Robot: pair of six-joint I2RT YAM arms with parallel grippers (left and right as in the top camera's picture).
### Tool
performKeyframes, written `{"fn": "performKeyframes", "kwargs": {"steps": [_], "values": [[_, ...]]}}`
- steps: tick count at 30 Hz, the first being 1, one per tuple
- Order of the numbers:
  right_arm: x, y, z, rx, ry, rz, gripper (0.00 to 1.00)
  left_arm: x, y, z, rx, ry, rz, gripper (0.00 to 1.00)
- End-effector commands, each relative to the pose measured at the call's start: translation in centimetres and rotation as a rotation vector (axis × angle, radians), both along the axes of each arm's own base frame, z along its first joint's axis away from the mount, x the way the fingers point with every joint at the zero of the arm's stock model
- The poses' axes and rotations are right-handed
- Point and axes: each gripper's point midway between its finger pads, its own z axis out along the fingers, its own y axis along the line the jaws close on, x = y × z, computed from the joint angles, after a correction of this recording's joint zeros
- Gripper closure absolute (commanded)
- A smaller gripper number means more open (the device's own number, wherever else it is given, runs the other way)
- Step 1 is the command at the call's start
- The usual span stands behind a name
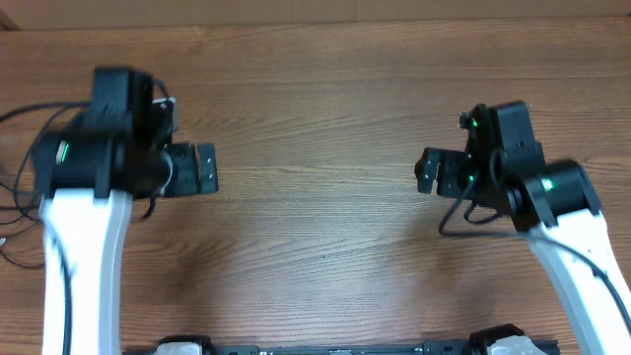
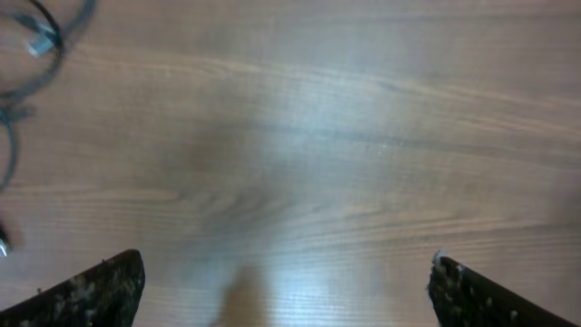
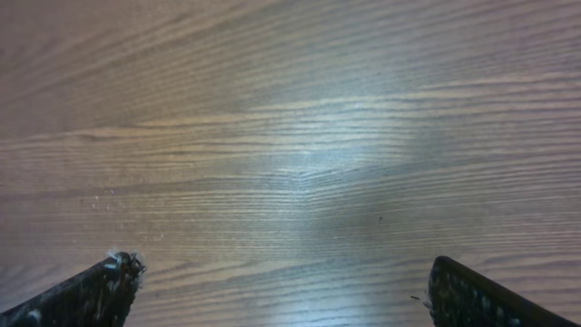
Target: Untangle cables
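The cables show as thin black cords at the table's far left edge in the overhead view [image 1: 14, 189], partly hidden under my left arm. In the left wrist view the cables [image 2: 27, 68] loop in the upper left corner, blurred, with a small silvery plug end [image 2: 39, 41]. My left gripper [image 1: 205, 168] [image 2: 286, 268] is open and empty over bare wood, to the right of the cords. My right gripper [image 1: 426, 170] [image 3: 286, 268] is open and empty over bare wood, far from the cords.
The brown wooden table [image 1: 315, 89] fills all views. Thicker black cables hang on both arms, one looping below the right wrist [image 1: 455, 219]. The arm bases sit at the front edge [image 1: 335, 347].
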Motion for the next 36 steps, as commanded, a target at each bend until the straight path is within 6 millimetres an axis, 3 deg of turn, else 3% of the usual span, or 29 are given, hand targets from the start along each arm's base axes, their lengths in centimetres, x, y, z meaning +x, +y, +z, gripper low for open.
{"fn": "performKeyframes", "kwargs": {"steps": [1,8,13,26,36], "values": [[-1.3,-0.5,-0.8,-0.003,-0.031,0.001,0.00,-2.1,0.4,0.8,0.016,-0.130,0.010,0.01],[-4.4,-0.2,-0.5,0.074,-0.192,0.049,0.00,-6.8,0.6,3.2,-0.003,-0.463,0.036,0.00],[-6.1,-0.6,1.4,0.096,-0.300,0.049,0.00,-8.9,0.5,4.8,-0.040,-0.585,0.066,0.00],[-6.3,-0.6,1.9,0.102,-0.326,0.051,0.00,-11.8,0.5,1.8,-0.033,-0.434,0.068,0.00],[-6.3,-0.7,1.8,0.098,-0.322,0.048,0.00,-12.2,0.5,1.3,-0.031,-0.408,0.068,0.00]]}}
